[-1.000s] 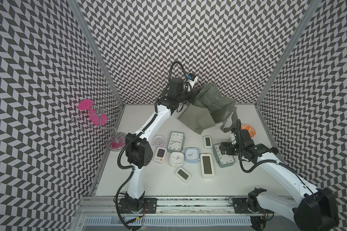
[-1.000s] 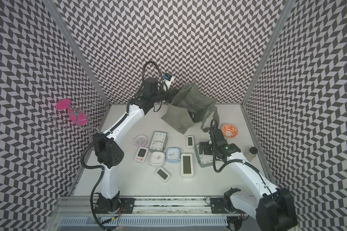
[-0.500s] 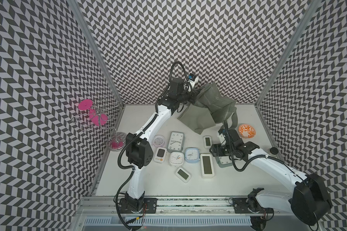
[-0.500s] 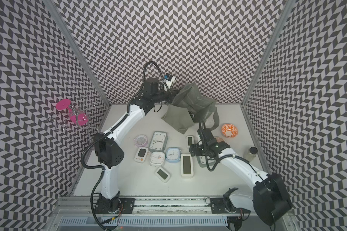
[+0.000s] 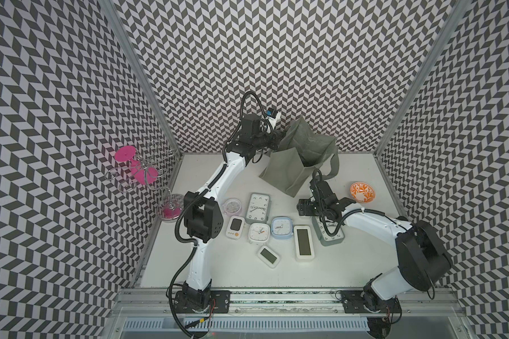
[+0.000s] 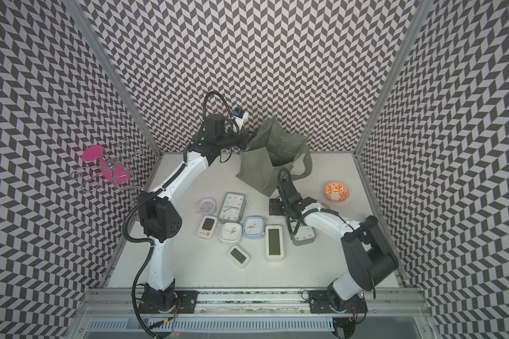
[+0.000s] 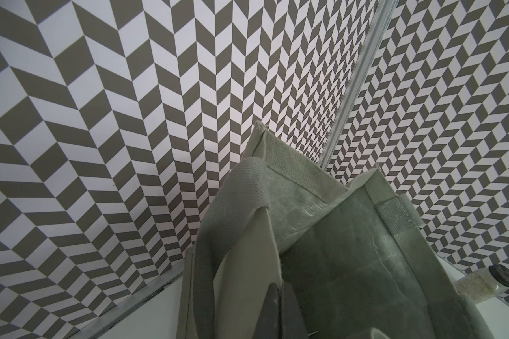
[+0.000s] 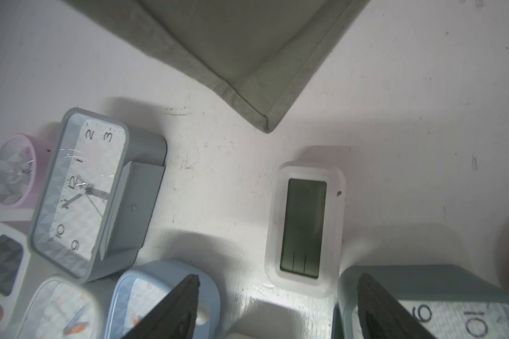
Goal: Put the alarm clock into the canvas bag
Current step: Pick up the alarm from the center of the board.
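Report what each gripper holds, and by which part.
Left gripper: jaws shut on the canvas bag, at its top rim beside a strap. Right gripper: jaws open, nothing held; the small white digital clock lies just ahead.

The canvas bag (image 6: pixel 262 167) stands open-mouthed at the back of the tabletop (image 6: pixel 188 264), with one upper corner drawn up where the left pincer (image 6: pixel 249 136) is clamped on its rim. The right pincer (image 6: pixel 274 207) hangs low just in front of the bag's near corner, its jaws too small to read here. Toward the left arm's side lie a large grey clock (image 6: pixel 232 207), a pink round clock (image 6: pixel 207 205), a blue clock (image 6: pixel 254 227) and a tall white digital clock (image 6: pixel 274 242) — a grey-green clock (image 6: pixel 304 236) sits partly under the right arm. An orange patterned bowl (image 6: pixel 336 191) rests well apart.
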`<action>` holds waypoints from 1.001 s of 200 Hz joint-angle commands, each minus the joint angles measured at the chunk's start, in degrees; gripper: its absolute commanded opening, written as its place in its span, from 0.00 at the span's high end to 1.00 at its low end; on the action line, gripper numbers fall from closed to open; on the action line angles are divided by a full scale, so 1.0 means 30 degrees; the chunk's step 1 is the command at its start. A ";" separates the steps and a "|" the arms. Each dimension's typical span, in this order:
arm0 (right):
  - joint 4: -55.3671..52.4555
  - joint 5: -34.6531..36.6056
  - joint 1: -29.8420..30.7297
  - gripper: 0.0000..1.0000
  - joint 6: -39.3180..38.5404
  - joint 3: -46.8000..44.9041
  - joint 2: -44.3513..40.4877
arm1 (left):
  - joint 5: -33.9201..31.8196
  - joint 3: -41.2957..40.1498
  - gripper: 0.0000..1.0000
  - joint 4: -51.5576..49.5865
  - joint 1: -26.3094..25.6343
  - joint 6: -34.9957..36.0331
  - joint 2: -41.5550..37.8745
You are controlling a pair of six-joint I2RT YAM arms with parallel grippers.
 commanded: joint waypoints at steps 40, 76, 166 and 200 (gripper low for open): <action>0.1047 0.2151 0.0153 0.20 -0.0361 0.1438 0.2533 | 0.0689 0.0686 1.00 0.0611 -0.0104 -0.0146 0.0195; 0.1399 0.2662 0.0153 0.21 -0.0524 0.1427 0.3774 | 0.0813 0.0644 1.00 0.0641 -0.0162 -0.0184 0.0151; 0.0054 0.2316 0.1954 0.45 -0.1403 0.0710 0.0984 | 0.0869 0.0691 1.00 0.0554 -0.0192 -0.0111 0.0027; -0.2741 0.3006 0.5078 0.45 -0.1182 0.0829 -0.3015 | 0.0846 0.0636 1.00 0.0466 -0.0192 -0.0050 -0.0156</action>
